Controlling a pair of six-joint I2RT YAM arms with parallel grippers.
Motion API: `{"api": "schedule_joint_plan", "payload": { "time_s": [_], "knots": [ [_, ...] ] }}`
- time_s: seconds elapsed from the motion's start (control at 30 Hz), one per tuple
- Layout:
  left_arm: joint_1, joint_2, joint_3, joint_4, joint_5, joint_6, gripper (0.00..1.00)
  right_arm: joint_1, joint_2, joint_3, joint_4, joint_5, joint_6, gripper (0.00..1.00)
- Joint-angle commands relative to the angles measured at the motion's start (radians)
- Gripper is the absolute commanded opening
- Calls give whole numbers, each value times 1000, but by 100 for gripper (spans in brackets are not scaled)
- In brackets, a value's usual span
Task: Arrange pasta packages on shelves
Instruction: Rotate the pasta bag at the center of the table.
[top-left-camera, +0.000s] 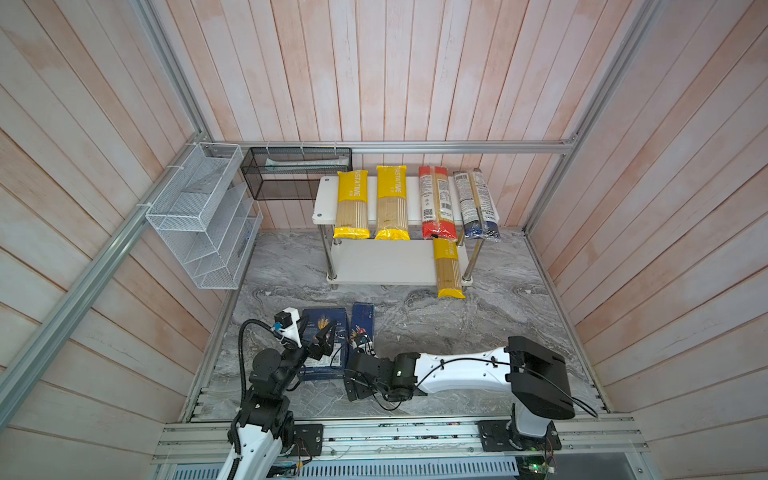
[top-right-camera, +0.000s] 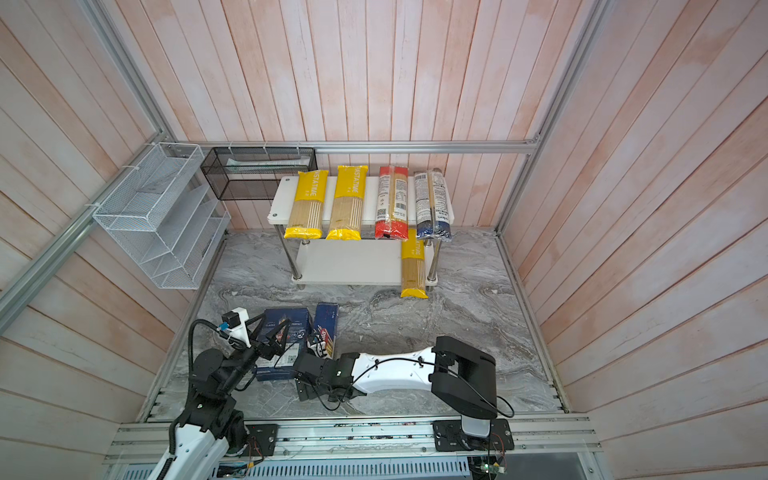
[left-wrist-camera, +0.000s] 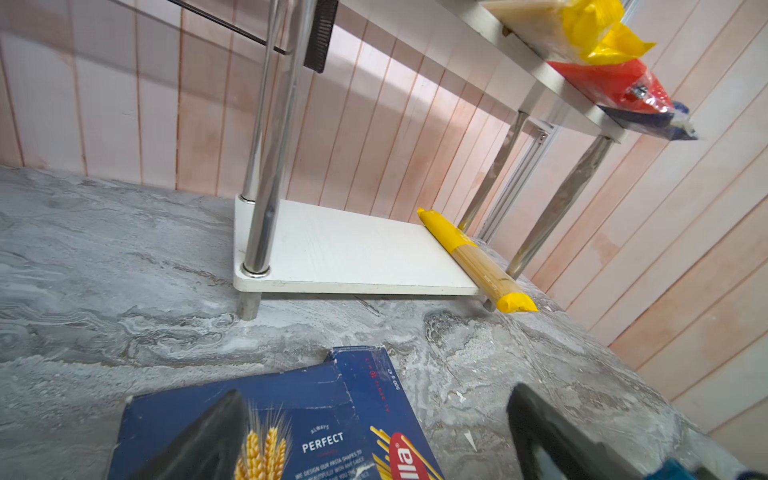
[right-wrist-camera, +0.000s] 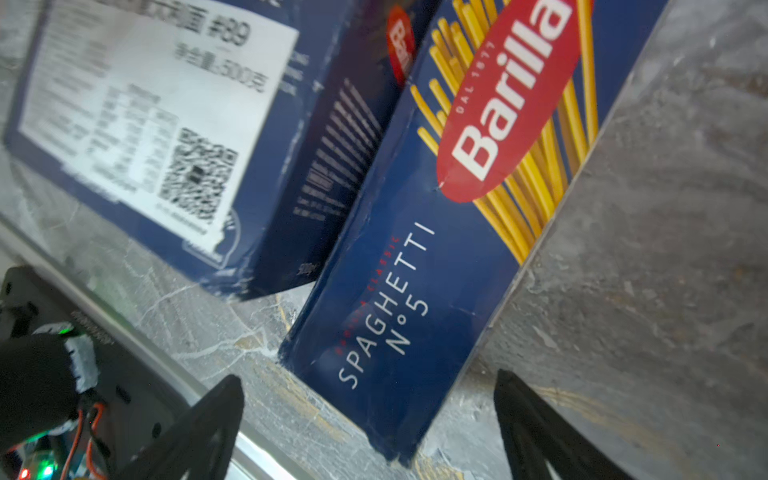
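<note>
tabletop (top-left-camera: 519, 324): grey marble pattern, walled by pale wood panelling.
rack (top-left-camera: 478, 253): two tiers on chrome legs at the far side. The upper shelf (top-left-camera: 328, 201) and lower shelf (top-left-camera: 382, 262) are both white boards.
white wire basket (top-left-camera: 199, 216): hangs on the side frame rail, well apart from every pack.
black mesh basket (top-left-camera: 291, 174): hangs on the back rail, just beside the upper shelf's corner.
upper shelf load: four packs side by side, lengthwise front to back, near ends overhanging the front edge. They are the first yellow bag (top-left-camera: 352, 203), second yellow bag (top-left-camera: 392, 203), red-ended bag (top-left-camera: 435, 203) and dark-blue-ended bag (top-left-camera: 476, 203).
lower shelf load: third yellow bag (top-left-camera: 449, 268) at the end under the red-ended bag, its near end sticking out past the board over the tabletop. The rest of the board is bare.
wide Barilla box (top-left-camera: 322, 321): flat on the tabletop near the arms, not on the rack.
narrow Barilla box (top-left-camera: 362, 318): flat on the tabletop just beside the wide one. "SPAGHETTI N°5" reads in the right wrist view.
left gripper (top-left-camera: 320, 328): fingers spread wide above the wide Barilla box, pinching nothing. They do not touch it.
right gripper (right-wrist-camera: 370, 415): fingers spread either side of the narrow Barilla box's near end, a gap showing on both sides, nothing pinched.
</note>
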Motion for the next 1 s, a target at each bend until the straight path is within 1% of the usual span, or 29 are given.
{"api": "schedule_joint_plan", "payload": {
  "time_s": [0.0,0.1,0.27,0.57,0.73,0.83,0.97],
  "knots": [
    [34,-8,-20,-16,23,-33,100,15,58,71,-118,71,68,98],
    [49,-6,-22,-10,42,-35,100,21,88,100,-131,71,85,98],
    [50,-17,-24,-16,45,-37,100,21,109,103,-153,90,134,98],
    [50,-16,-25,-14,48,-37,100,31,147,136,-155,86,106,98],
    [50,-16,-24,-14,50,-36,100,28,165,146,-253,113,150,98],
    [52,-15,-24,-12,52,-34,100,22,153,126,-298,129,170,98],
    [50,-15,-26,-10,56,-32,100,10,86,34,-281,127,196,98]
  ]
}}
